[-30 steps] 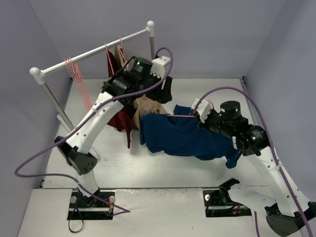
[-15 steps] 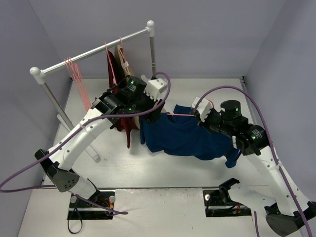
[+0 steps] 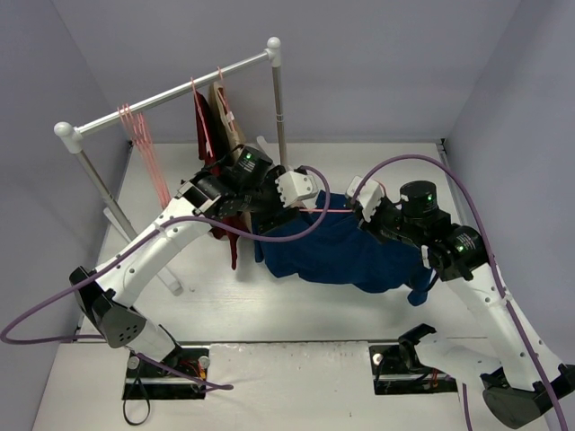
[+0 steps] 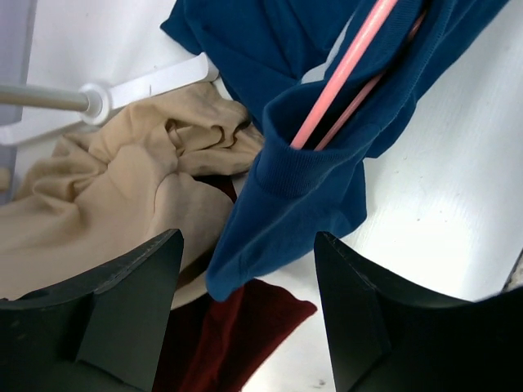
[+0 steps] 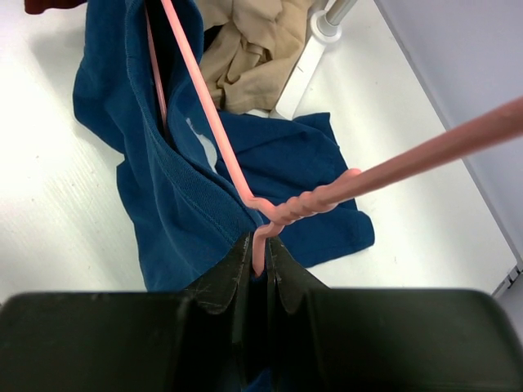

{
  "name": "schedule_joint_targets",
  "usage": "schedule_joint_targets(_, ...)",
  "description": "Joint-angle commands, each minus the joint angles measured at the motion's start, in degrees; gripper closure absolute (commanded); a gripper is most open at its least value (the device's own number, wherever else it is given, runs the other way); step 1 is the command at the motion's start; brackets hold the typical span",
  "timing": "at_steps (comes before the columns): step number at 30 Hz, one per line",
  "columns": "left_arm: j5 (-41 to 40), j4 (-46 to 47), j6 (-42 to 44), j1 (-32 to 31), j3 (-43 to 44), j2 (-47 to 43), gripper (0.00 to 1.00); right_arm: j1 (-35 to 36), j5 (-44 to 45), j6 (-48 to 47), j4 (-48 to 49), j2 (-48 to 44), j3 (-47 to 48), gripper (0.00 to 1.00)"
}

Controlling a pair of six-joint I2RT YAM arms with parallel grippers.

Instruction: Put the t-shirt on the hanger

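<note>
The navy t-shirt [image 3: 337,256] lies half lifted on the table, with the pink hanger [image 3: 329,210] threaded into it. In the right wrist view the hanger [image 5: 214,124] runs into the t-shirt [image 5: 163,196], and my right gripper [image 5: 259,245] is shut on the wire just below the twisted neck. My right gripper [image 3: 361,203] holds it at the shirt's right end. My left gripper [image 3: 289,208] hovers over the shirt's left end. In the left wrist view it [image 4: 247,249] is open and empty above a hanging corner of the t-shirt [image 4: 310,180], with the hanger [image 4: 347,69] poking out.
A clothes rack [image 3: 162,95] stands at the back left with several spare pink hangers [image 3: 144,144] and two hung garments [image 3: 214,121]. A tan garment [image 4: 122,188] and a dark red garment [image 4: 237,347] lie by the rack's white foot [image 4: 151,80].
My left arm has swung down and right from the rack to the shirt's left end. The right arm with the hanger has barely moved.
</note>
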Motion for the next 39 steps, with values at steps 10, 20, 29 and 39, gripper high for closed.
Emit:
schedule_joint_targets(10, 10.14, 2.50, 10.77, 1.82, 1.69, 2.77, 0.53, -0.50, -4.03, 1.45, 5.09, -0.59, 3.37, 1.00)
schedule_joint_targets(20, 20.01, 2.58, 12.33, 2.49, 2.03, 1.47, 0.89, -0.50, -5.16, 1.00, 4.92, -0.52, 4.07, 1.00)
schedule_joint_targets(29, 28.54, 2.50, 10.76, 2.31, 1.85, 1.51, 0.84, -0.45, -7.03, 0.88, 4.92, 1.14, 5.00, 1.00)
schedule_joint_targets(39, 29.85, 2.52, 10.58, 2.33, 3.81, 2.79, 0.84, -0.41, -6.88, 1.02, 5.01, 1.89, 5.69, 1.00)
